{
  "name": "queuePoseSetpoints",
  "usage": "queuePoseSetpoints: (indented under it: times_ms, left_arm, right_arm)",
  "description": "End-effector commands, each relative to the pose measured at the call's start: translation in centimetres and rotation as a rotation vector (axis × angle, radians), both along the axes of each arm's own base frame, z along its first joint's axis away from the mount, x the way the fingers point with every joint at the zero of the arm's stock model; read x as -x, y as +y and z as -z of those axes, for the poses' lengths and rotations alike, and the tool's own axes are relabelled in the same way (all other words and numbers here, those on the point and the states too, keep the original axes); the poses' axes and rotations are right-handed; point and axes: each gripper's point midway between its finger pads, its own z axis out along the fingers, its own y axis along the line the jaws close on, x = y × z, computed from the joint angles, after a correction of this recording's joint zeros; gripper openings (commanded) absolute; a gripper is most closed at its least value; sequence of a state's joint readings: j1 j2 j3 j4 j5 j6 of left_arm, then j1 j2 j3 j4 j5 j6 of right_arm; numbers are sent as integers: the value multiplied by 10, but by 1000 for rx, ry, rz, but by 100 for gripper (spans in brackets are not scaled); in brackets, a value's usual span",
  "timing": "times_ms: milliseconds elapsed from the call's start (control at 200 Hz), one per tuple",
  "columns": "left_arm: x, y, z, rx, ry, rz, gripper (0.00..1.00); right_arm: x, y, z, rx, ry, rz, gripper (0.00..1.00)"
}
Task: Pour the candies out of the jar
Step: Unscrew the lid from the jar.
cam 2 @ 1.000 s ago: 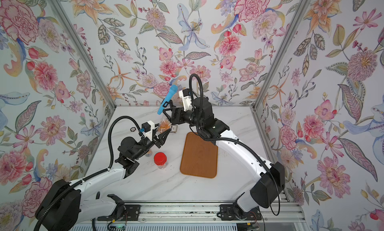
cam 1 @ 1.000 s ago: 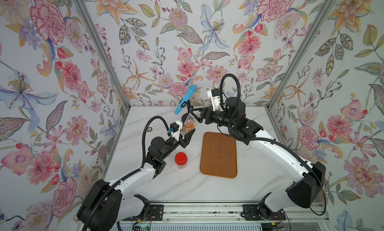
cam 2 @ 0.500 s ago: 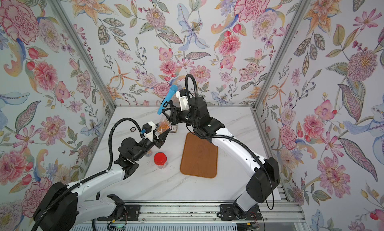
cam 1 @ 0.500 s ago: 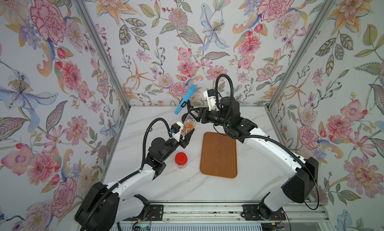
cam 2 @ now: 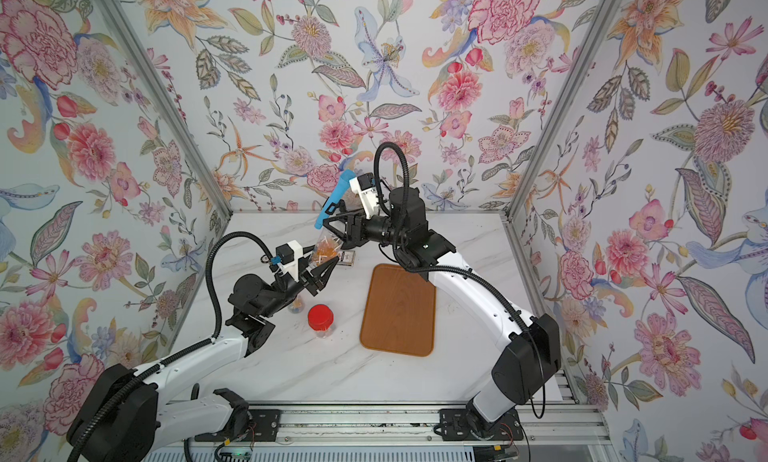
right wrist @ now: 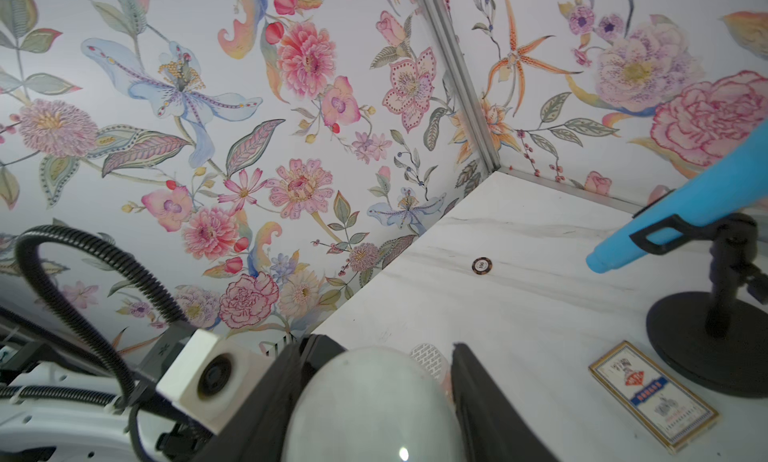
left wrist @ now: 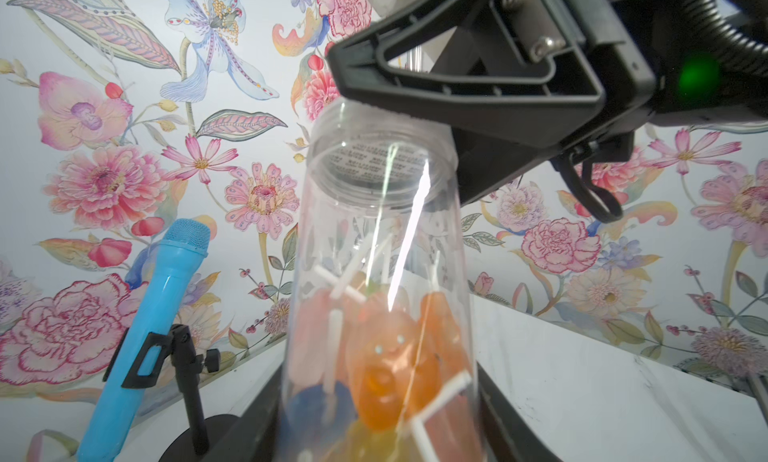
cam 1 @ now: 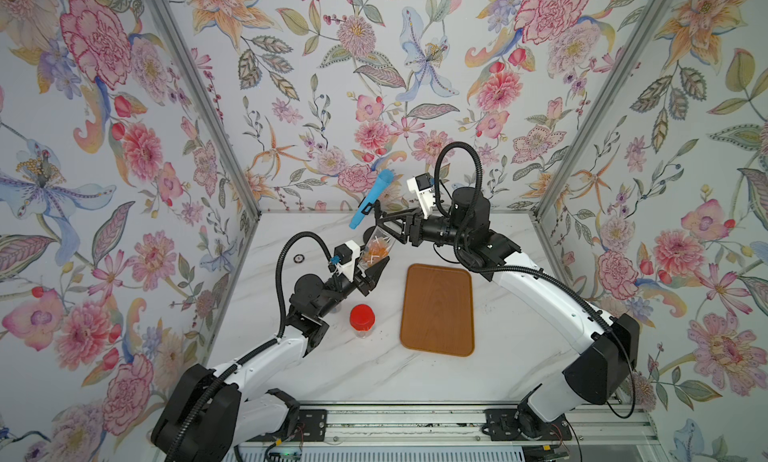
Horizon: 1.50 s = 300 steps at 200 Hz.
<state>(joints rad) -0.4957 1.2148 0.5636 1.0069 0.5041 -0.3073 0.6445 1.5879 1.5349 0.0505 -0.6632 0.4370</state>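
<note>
Standing nearest on the marble table (cam 1: 374, 377) are a red-lidded jar (cam 1: 362, 319) and, beside it, a wooden tray (cam 1: 438, 310). Behind them the left gripper (cam 1: 372, 273) is clamped on the base of a tilted clear jar (cam 1: 375, 248), candies (left wrist: 386, 368) piled in its bottom, while the right gripper (cam 1: 382, 230) pinches its pale lid; farthest back a blue microphone (cam 1: 371, 204) leans on its stand (left wrist: 187, 377)

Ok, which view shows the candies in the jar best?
The left wrist view: the candies sit close up behind the clear jar, so orange, pink, blue and yellow heads and white sticks show separately. In both top views they are a tiny orange cluster. The right wrist view shows none of them.
</note>
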Motion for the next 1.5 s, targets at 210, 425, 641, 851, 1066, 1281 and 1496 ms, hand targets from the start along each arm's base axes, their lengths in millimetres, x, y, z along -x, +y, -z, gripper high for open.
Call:
queuePoseSetpoints:
  times_ms: [210,425,641,851,1066,1281,1496]
  left_arm:
    - [45,-26,-36,92,-70,397,0]
    - [37,-26,-29,76,-49,358,0]
    - [30,-25,-24,50,-38,318,0]
    - [25,-22,-20,31,-34,273,0]
    - [12,-15,-9,-11,-18,164,0]
    - [-5,0,6,-58,-6,2,0]
    - [-10,6,11,-84,-15,-65,0]
  right_arm:
    - [48,-12,-11,-38,-106,-262,40]
    - [40,-11,-14,-35,-113,-225,43]
    - [24,-16,-20,-35,-102,-138,75]
    - [3,-36,-29,-34,-98,23,94]
    - [-9,-57,-33,8,-69,204,97]
    - [-18,-49,0,78,64,326,93]
    - [-19,-17,15,50,152,278,84]
